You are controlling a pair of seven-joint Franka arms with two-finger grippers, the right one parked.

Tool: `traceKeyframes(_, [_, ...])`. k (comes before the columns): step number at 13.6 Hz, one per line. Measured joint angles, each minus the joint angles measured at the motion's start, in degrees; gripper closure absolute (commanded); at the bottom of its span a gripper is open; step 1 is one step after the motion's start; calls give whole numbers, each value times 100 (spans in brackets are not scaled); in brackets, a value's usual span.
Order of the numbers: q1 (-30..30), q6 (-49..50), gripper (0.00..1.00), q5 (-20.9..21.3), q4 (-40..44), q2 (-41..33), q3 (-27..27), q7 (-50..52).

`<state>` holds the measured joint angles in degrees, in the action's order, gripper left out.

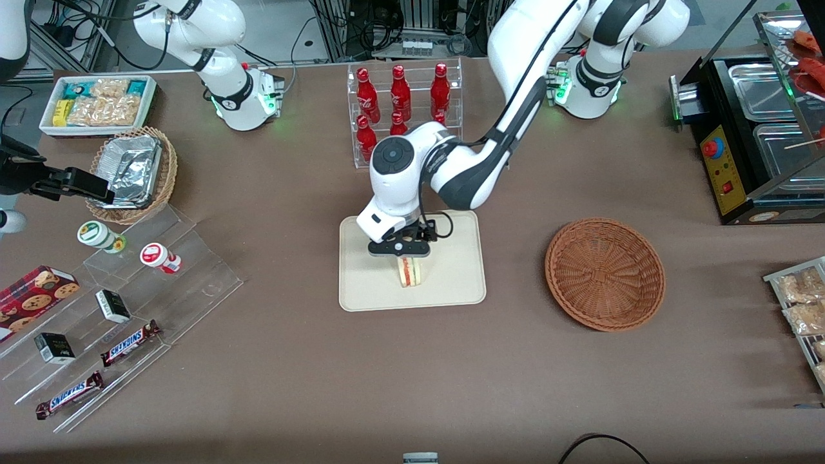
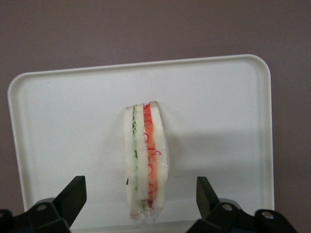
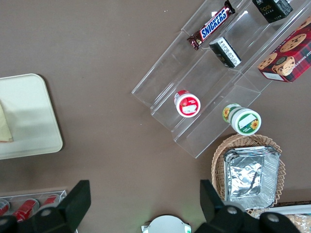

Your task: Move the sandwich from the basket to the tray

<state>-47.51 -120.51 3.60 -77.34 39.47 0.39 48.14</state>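
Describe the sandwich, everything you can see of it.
The sandwich is a slim wedge of pale white bread with green and red-orange filling layers along its edge, in clear wrap. It stands on edge on the cream tray, near the middle. The gripper is right above it, fingers open on both sides, touching nothing. The basket is empty.

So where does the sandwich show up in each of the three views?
Front view: sandwich stands on edge on the tray, under the open gripper.
Left wrist view: sandwich on the tray, between the gripper's fingers, untouched.
Right wrist view: only a sliver at the frame edge.
Shared landmark: the tray.
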Motion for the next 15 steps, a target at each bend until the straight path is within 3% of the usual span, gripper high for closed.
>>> traceKeyframes(7, [879,1685,0,-10,38,-1524,142,-93])
traceKeyframes(11, [1608,2421,0,-9,-70,-2235,156,-950])
traceKeyframes(15, [2342,2470,0,-11,-798,-3127,168,-1931])
